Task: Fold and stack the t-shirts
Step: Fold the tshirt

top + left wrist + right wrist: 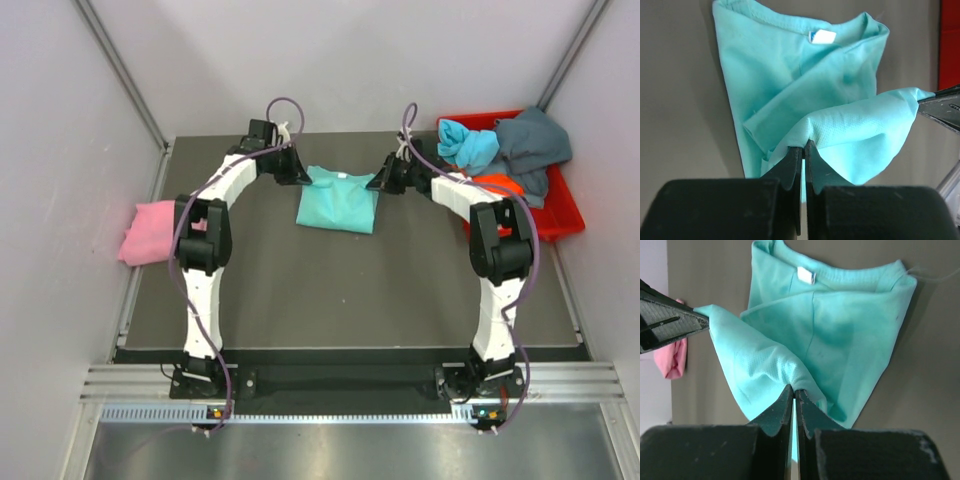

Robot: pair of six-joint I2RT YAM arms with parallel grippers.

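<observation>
The teal t-shirt (338, 200) lies partly folded on the dark table toward the back, its collar and white label (823, 36) pointing away from the arms. My left gripper (300, 172) is shut on the shirt's left edge, and the cloth bunches at its tips (804, 145). My right gripper (385, 180) is shut on the right edge (794, 389). Between the two grips a flap of teal cloth (750, 355) hangs lifted above the rest of the shirt. A folded pink t-shirt (150, 232) rests at the table's left edge.
A red bin (548, 222) stands at the back right and holds light blue (468, 143), dark grey-blue (535, 143) and orange (498, 183) shirts in a heap. Grey walls close in on both sides. The table (330, 290) is dark and bare in front of the teal shirt.
</observation>
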